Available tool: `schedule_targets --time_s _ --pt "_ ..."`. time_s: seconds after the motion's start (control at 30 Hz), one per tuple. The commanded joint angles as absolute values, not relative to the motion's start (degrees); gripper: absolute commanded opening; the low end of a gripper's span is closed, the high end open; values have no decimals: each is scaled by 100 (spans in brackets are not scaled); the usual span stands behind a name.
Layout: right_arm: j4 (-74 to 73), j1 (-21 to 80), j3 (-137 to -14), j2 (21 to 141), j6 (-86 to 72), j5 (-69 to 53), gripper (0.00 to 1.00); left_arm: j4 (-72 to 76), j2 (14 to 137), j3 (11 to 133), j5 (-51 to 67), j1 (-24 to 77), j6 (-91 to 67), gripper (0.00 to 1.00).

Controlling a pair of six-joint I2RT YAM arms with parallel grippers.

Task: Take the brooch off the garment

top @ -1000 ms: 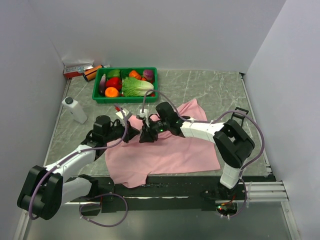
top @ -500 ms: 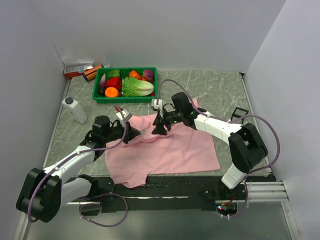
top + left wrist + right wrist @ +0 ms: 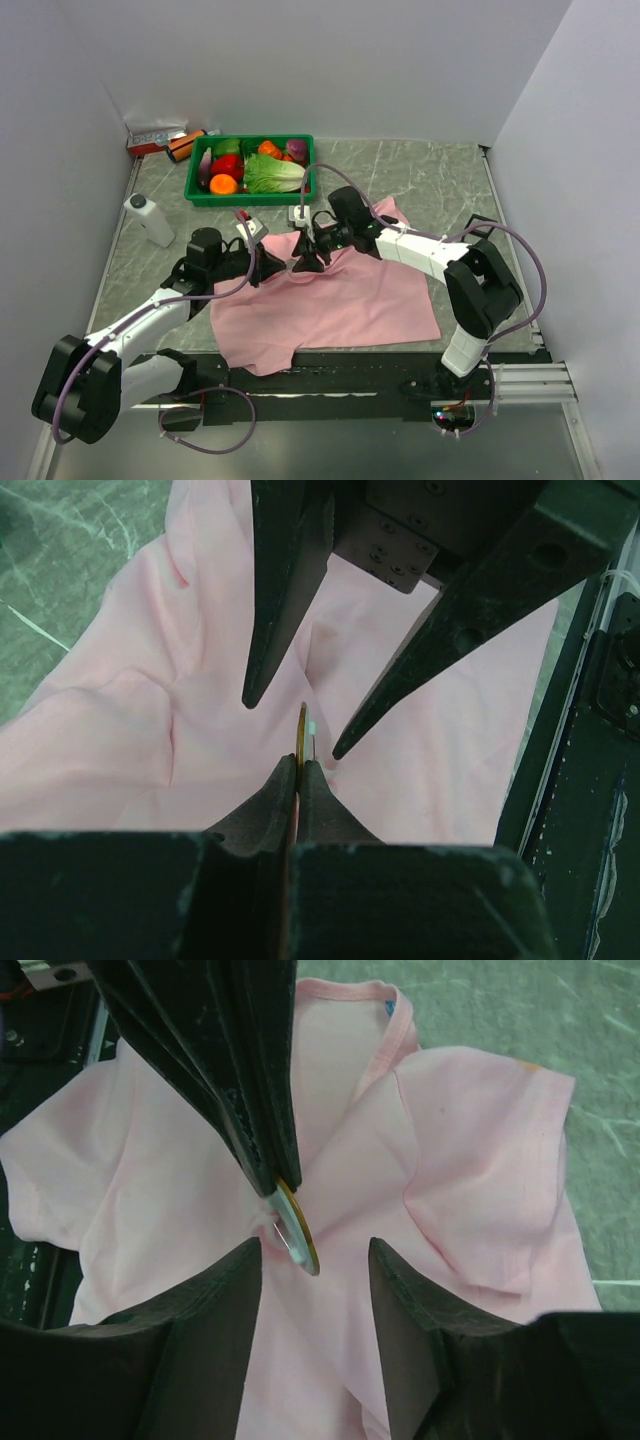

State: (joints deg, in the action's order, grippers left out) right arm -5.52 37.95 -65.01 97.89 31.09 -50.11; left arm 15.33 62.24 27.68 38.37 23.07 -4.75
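The garment (image 3: pixel 350 300) is lying on the surface (image 3: pixel 440 180) with the brooch (image 3: pixel 297 1228) on it; the crate (image 3: pixel 262 198) is sitting behind it, the bottle (image 3: pixel 148 220) standing to its left.

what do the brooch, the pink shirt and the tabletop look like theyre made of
Brooch: a thin disc, probably metal, with a shiny gold-coloured rim and pale face. Garment: soft matte pink cloth, likely a cotton-type knit, since it creases and folds. Table: grey-green with pale veins, a marble look; stone or printed laminate cannot be told.

L pincer (image 3: pixel 274 268), R pincer (image 3: pixel 304 264) over garment (image 3: pixel 350 300)
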Motion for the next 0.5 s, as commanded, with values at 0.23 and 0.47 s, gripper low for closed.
schedule_targets --time_s 0.23,0.47 --pt "-642 3902 -6855 9940 3217 -5265 43 1679 6249 2962 4017 2364 -387 1" --pt "-756 3955 -6882 9984 3375 -5177 45 1591 6284 2988 3990 2364 -360 1"
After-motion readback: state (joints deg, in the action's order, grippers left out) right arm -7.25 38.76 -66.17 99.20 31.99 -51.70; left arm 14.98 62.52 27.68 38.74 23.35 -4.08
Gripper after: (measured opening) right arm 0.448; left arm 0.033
